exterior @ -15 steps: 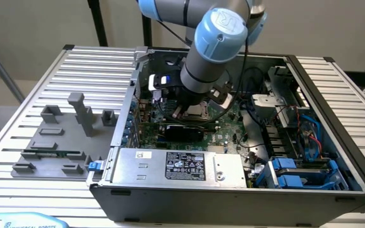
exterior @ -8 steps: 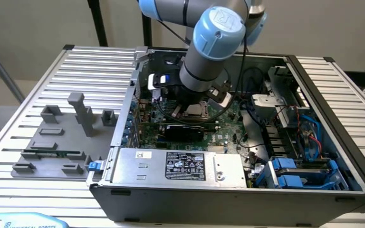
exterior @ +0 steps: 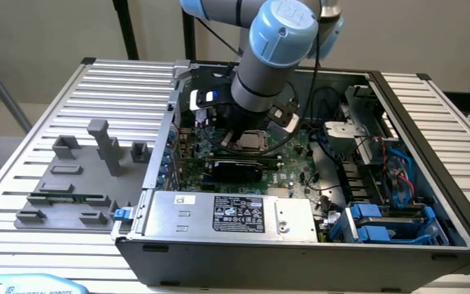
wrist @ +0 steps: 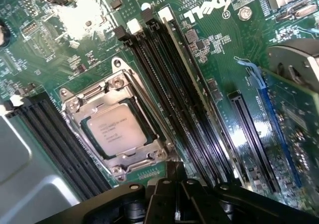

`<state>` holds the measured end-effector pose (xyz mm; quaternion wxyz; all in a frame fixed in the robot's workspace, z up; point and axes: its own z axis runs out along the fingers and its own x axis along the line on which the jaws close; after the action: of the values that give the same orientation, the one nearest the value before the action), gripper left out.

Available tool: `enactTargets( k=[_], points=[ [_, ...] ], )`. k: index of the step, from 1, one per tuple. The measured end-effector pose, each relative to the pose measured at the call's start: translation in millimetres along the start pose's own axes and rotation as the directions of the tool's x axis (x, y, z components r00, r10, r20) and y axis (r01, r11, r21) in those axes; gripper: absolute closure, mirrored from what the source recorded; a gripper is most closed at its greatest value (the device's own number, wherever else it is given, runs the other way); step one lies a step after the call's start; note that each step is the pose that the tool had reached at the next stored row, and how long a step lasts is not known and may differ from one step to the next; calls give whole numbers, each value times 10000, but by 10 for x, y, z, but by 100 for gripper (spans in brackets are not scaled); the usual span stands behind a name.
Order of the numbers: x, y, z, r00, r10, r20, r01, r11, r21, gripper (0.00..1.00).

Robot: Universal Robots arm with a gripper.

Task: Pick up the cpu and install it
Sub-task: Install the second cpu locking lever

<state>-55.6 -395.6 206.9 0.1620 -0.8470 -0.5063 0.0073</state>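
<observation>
An open computer case (exterior: 300,245) lies on a ribbed metal table (exterior: 120,79). The arm (exterior: 272,55) reaches down into the case over the green motherboard (exterior: 296,147). Just below the arm's end, the silver cpu (exterior: 254,141) sits flat in its socket. The gripper (exterior: 247,125) is above it, mostly hidden by the arm. A silver power supply (exterior: 231,214) with a black label lies along the case's near wall. Blue drive brackets (exterior: 374,223) are at the exterior view's right. Grey fixture blocks (exterior: 88,171) stand on the table at the exterior view's left.
</observation>
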Motion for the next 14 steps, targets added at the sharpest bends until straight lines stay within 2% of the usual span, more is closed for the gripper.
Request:
enactTargets(
  k=[6, 14],
  points=[
    [30, -56, -187, 10000, -3, 8, 3, 10000, 16, 89],
    [32, -59, -200, 10000, -3, 8, 3, 10000, 17, 89]
  ],
)
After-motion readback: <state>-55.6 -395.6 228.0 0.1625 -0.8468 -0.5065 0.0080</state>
